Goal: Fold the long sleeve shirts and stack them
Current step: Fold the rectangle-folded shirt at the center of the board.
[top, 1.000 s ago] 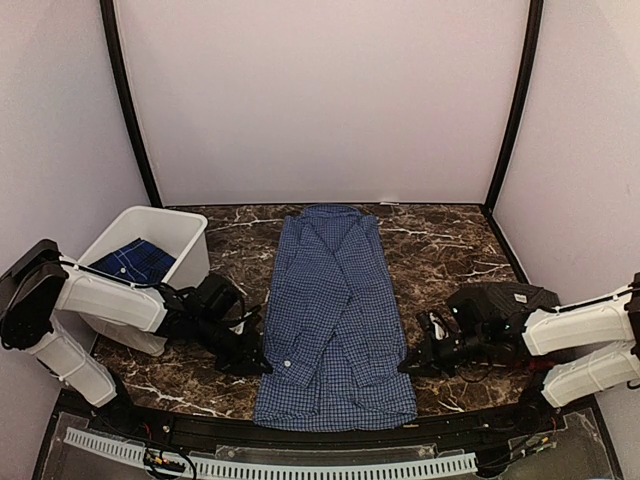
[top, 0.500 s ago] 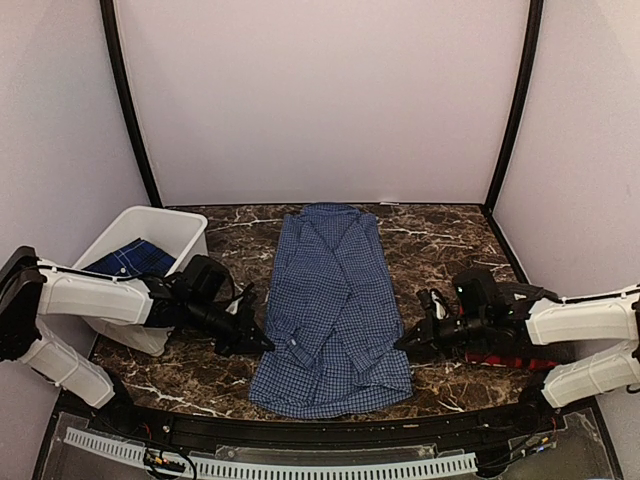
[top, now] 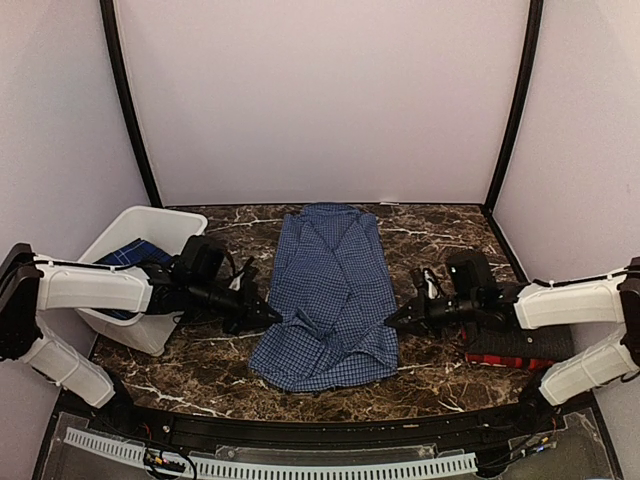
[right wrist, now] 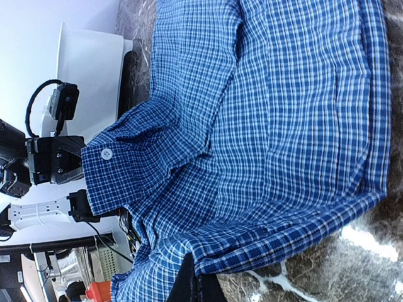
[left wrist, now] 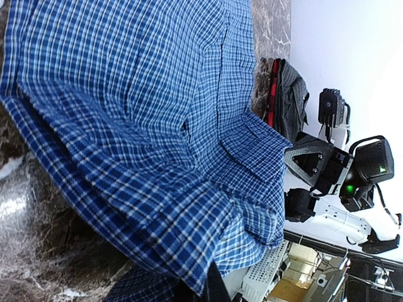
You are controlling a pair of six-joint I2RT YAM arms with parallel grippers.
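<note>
There is 1 blue-and-white checked shirt (top: 330, 290), 1 black garment (left wrist: 295, 88) and 1 red garment (left wrist: 272, 100) together at the right, and 1 darker blue plaid cloth (top: 135, 252) inside 1 white bin (top: 150, 225), all on 1 marble table (top: 440, 240). Of grippers there are 2: the left gripper (top: 268, 316) and the right gripper (top: 392, 325).

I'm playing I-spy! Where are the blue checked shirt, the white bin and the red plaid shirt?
Blue-and-white checked cloth shirt (top: 330, 290), top view, middle of its front.
White plastic bin (top: 165, 213), top view, far rim.
Red-and-black plaid cloth shirt (top: 506, 360), top view, near edge.
</note>
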